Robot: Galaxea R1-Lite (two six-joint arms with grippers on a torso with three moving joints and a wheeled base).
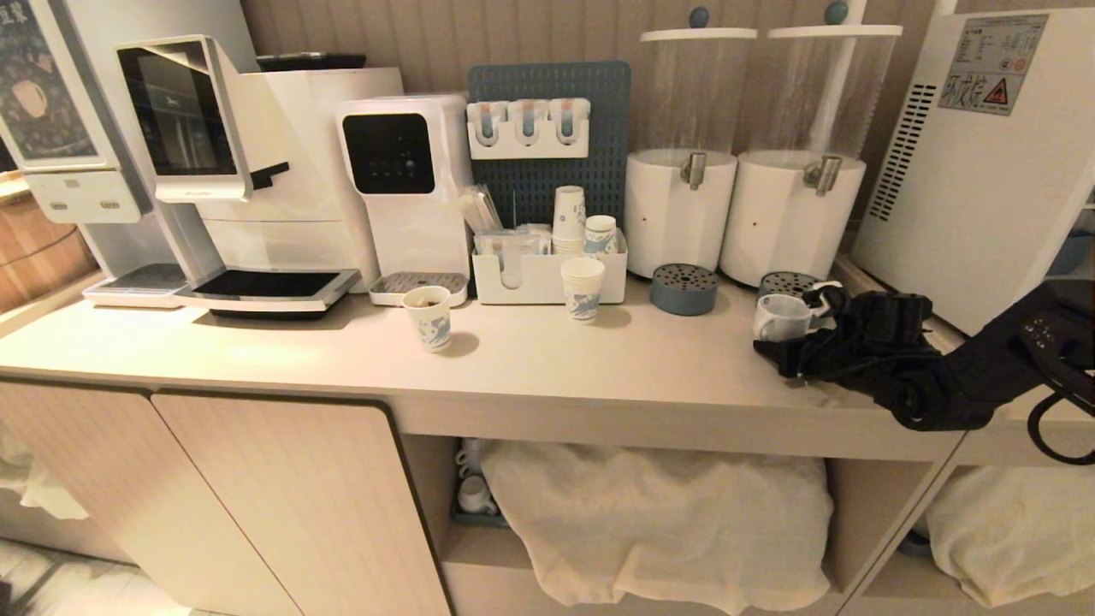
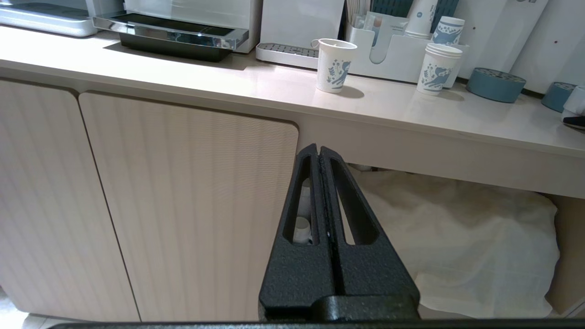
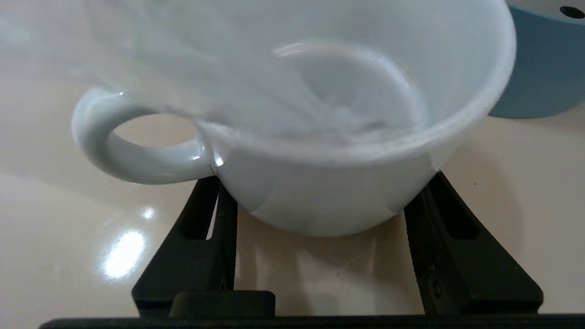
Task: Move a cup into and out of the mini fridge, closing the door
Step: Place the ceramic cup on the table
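Black fingers (image 3: 205, 214) of the right tool (image 3: 320, 219) pinch the cup (image 3: 329, 137) on the tabletop (image 1: 556, 359), beside the mini fridge (image 1: 975, 171). Set it down, let go. Left tool (image 2: 320, 155) parked, pressed together.

Black right arm (image 1: 958, 376), looped cable; textured black slotted triangular jaws.

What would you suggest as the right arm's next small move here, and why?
Probably settle the cup on the counter before opening the jaws to let it go. The right gripper has its jaws against both sides of the cup body, and the cup seems tilted. The blue drip tray sits close behind it, so setting it down right here avoids bumping that.
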